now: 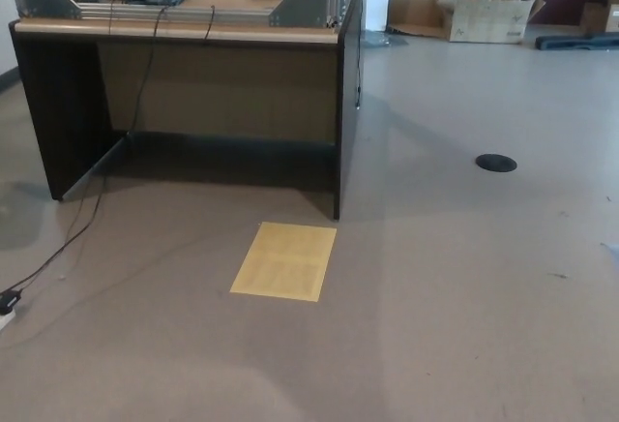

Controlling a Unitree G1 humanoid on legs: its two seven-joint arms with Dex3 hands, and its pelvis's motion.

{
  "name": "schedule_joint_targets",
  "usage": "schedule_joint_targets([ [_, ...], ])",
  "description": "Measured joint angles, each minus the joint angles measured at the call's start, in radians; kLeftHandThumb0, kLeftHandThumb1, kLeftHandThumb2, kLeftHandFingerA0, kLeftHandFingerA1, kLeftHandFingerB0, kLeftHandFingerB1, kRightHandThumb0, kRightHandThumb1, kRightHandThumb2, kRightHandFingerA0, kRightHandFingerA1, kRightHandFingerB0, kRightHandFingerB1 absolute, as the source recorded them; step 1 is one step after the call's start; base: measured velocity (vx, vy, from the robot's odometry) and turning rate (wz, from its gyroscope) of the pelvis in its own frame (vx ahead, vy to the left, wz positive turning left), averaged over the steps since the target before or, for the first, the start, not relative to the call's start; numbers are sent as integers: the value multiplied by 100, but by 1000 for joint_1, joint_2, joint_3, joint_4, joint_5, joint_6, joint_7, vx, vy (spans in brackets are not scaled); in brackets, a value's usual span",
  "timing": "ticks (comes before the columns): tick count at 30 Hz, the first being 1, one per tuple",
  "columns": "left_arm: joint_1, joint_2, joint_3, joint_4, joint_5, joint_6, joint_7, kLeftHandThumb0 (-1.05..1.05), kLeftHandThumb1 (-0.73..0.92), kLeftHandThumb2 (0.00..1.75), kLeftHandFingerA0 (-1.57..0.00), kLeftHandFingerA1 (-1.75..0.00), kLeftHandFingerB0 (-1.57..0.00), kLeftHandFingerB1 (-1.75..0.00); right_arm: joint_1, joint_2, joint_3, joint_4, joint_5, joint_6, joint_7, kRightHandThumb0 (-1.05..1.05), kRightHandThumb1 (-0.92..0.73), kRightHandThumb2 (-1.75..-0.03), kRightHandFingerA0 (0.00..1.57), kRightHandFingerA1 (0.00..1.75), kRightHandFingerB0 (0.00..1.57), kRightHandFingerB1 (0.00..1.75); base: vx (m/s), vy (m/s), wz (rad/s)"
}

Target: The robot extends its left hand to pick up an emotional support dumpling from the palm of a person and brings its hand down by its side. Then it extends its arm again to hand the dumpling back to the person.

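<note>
I am looking down at a yellow sheet (284, 261) lying on the floor (464, 325) before a dark desk (193, 103), with neither my hands nor the dumpling showing, so I cannot tell their state.

We inspect head view for robot body: none shows. Left hand not in view; right hand not in view; no forearm enters from either side. We therefore record no colour, shape, cable, screw or marking of robot. Person likewise not in view: no hand, sleeve or legs, so no clothing to log. Body appearance cannot be told from this frame.
</note>
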State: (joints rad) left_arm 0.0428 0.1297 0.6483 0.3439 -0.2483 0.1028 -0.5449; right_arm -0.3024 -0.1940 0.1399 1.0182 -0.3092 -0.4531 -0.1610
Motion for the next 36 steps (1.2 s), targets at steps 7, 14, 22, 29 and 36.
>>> schedule_joint_targets([
  [7,0,22,-22,29,-22,-36,17,-2,80,70,-93,-148,-81,-86,-1,0,-1,-2,1,0,-2,-26,-63,-59,78,54,66,47,0,0,0],
  [14,1,33,-44,48,-48,-64,26,-4,80,71,-92,-149,-81,-85,-3,0,-1,-2,0,0,-9,-27,-64,-59,78,54,66,47,0,0,0],
  [22,-11,60,-55,-10,-75,-73,42,-6,77,69,-99,-135,-86,-82,-7,-1,-3,-2,1,0,-9,-26,-64,-59,78,55,67,47,0,0,0],
  [29,-148,152,-55,-150,-125,-49,58,0,84,68,-96,-142,-86,-89,-7,-6,-6,-2,0,0,-9,-26,-64,-59,77,54,67,47,-10,-4,2],
  [36,-464,305,-146,-314,-150,19,79,-14,78,63,-104,-126,-93,-80,-11,-5,-9,-2,0,0,-9,-26,-64,-59,77,54,66,47,0,0,0],
])
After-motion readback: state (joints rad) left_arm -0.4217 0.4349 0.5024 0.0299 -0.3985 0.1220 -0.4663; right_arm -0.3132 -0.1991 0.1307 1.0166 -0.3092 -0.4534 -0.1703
